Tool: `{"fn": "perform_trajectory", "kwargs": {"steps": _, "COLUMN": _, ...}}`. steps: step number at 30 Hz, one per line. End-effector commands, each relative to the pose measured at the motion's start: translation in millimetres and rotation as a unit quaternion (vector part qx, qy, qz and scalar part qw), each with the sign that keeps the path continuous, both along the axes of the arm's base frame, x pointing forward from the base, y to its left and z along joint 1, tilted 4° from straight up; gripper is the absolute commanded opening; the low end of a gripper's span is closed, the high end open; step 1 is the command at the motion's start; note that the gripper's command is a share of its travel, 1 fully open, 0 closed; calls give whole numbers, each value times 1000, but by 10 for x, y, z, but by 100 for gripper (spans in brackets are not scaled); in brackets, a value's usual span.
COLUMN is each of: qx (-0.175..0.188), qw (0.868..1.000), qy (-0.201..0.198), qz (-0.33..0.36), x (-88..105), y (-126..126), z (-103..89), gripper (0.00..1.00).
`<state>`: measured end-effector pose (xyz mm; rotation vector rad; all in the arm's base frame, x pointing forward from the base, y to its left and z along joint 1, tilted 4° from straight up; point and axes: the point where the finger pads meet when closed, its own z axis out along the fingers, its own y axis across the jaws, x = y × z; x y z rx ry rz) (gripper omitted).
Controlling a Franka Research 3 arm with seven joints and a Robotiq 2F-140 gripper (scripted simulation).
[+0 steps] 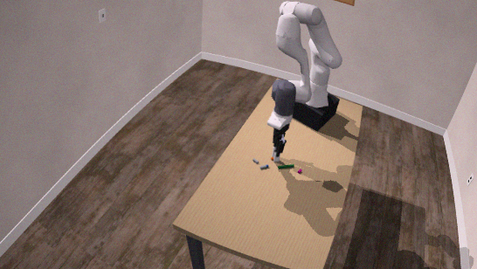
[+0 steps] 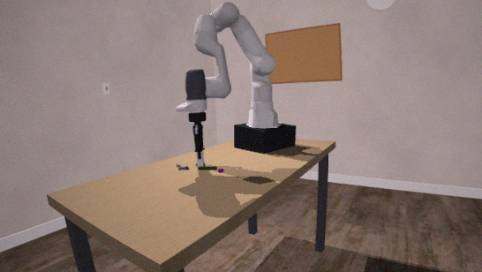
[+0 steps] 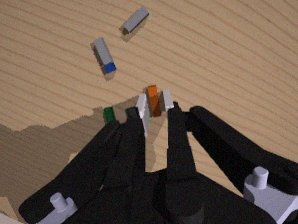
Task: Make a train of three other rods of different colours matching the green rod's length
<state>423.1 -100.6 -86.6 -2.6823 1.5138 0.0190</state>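
Note:
My gripper (image 1: 276, 159) (image 2: 200, 165) (image 3: 156, 101) is low at the table, its fingers partly open on either side of the orange rod (image 1: 273, 159) (image 3: 154, 100), with a narrow gap at each side. A grey rod (image 1: 263, 168) (image 3: 103, 50) lies with the blue rod (image 1: 267, 166) (image 3: 110, 67) at its end, seemingly touching and about in line. Another grey rod (image 1: 255, 162) (image 3: 136, 20) lies apart, at an angle. The green rod (image 1: 286, 167) (image 2: 207, 168) (image 3: 109, 114) lies near the gripper, partly hidden by it in the wrist view. The magenta rod (image 1: 300, 171) (image 2: 221, 170) lies beyond the green one.
The wooden table (image 1: 245, 210) (image 2: 132, 199) carries the arm's black base (image 1: 316, 115) (image 2: 265, 137) at its far end. The arm's shadow falls over the table around the green and magenta rods.

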Motion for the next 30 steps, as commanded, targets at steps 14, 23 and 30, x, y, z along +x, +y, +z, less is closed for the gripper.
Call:
{"fn": "perform_trajectory", "kwargs": {"steps": 14, "qx": 0, "qw": 1000, "qy": -2, "qz": -2, "x": 18, "y": -4, "z": 3, "gripper": 15}}
{"fn": "perform_trajectory", "kwargs": {"steps": 23, "qx": 0, "qw": 1000, "qy": -2, "qz": -2, "x": 18, "y": -4, "z": 3, "gripper": 3}}
{"fn": "perform_trajectory", "kwargs": {"steps": 30, "qx": 0, "qw": 1000, "qy": -2, "qz": -2, "x": 18, "y": -4, "z": 3, "gripper": 3}}
